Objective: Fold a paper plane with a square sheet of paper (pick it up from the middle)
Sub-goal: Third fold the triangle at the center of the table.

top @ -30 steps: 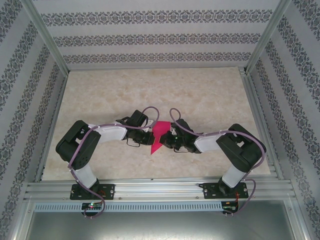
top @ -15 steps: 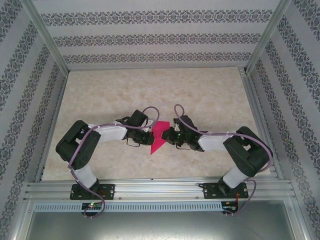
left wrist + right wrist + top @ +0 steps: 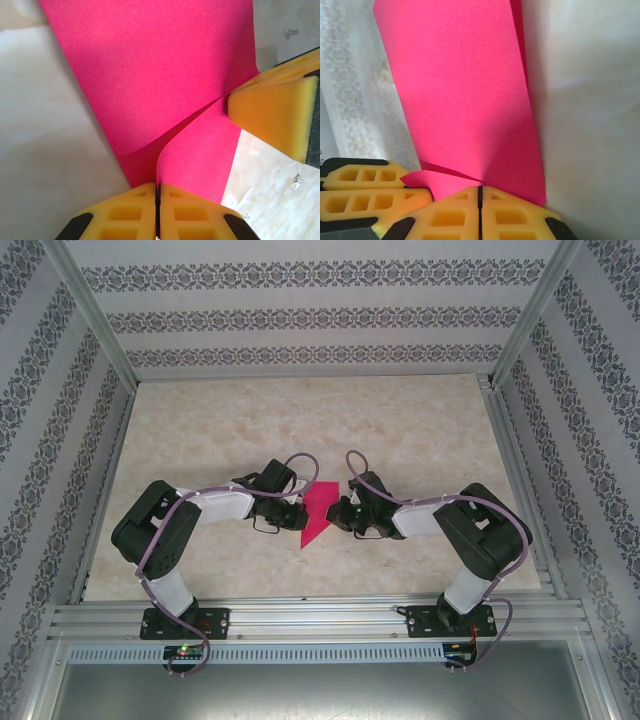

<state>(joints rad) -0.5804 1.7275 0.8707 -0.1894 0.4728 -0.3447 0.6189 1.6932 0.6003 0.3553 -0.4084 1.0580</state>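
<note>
Paper plane (image 3: 318, 512) — at the closed left tool (image 3: 158, 192) and pressed by the closed right tool (image 3: 480, 194) — touched edges hidden.

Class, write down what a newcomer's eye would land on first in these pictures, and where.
The magenta paper stands out, bright against the pale marble tabletop, lying near its middle. The left gripper and the right gripper touch it from opposite sides, both shut, the right one pressing on its fold.
</note>
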